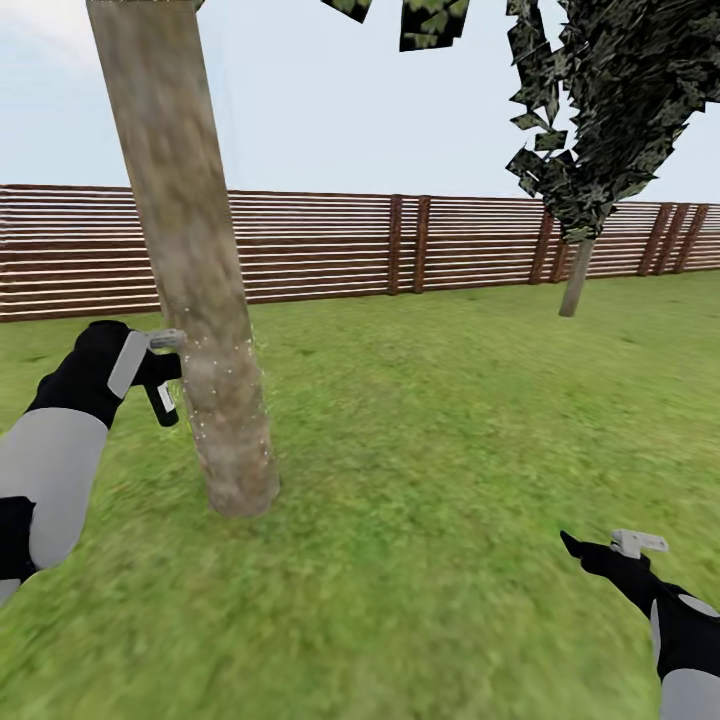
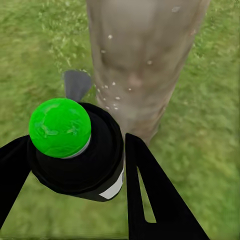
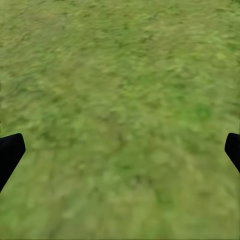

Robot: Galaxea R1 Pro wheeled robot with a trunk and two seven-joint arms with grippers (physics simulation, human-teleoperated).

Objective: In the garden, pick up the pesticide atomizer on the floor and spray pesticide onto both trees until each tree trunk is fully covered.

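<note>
Here the pesticide atomizer (image 2: 80, 150), a dark canister with a green round cap, sits clamped between the two black fingers (image 2: 155, 200) of the left hand (image 1: 150, 375), its grey nozzle pointing at the trunk of the near tree (image 1: 200, 300) just beside it. Whitish pesticide (image 1: 225, 385) speckles dot the lower trunk around nozzle height; the upper trunk looks bare. The trunk rises tilted from the lawn (image 1: 430, 450) of the garden. The right hand (image 1: 610, 550) hangs low over grass, well apart from the tree, fingers spread wide and holding nothing. Behind stands the brown slatted fence (image 1: 330, 245), with a darker thin-trunked tree (image 1: 578, 275) near it.
</note>
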